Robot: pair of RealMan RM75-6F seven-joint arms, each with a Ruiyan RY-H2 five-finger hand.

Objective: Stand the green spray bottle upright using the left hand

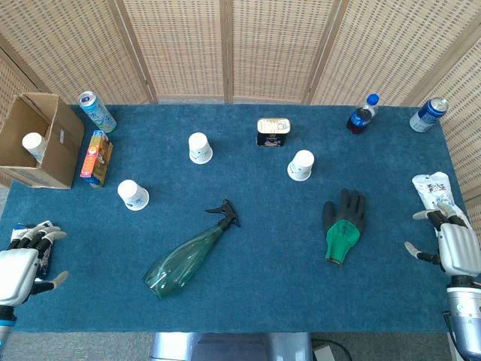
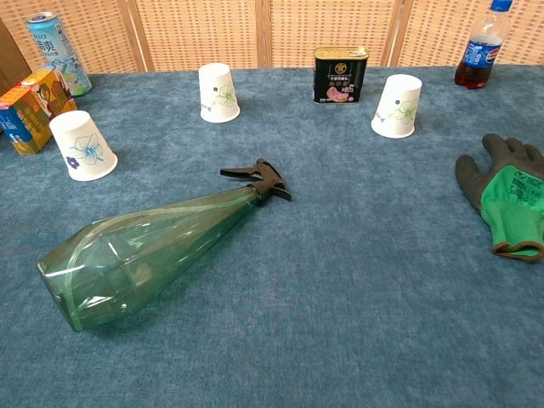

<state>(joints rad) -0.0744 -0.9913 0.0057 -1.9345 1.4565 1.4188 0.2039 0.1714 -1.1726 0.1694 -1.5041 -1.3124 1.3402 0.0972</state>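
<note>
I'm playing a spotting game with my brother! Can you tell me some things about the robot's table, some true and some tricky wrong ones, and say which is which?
1. The green spray bottle stands upright. False: it lies on its side on the blue table cloth.
2. The left hand holds the bottle. False: it holds nothing, off at the table's left edge, apart from the bottle.
3. Three white paper cups sit upside down on the table: one, another and a third. True.
4. A green and dark glove lies flat on the cloth. True.
5. The right hand wears the glove. False: the glove lies apart from it.
6. The bottle's black nozzle points away from the robot. True.
</note>
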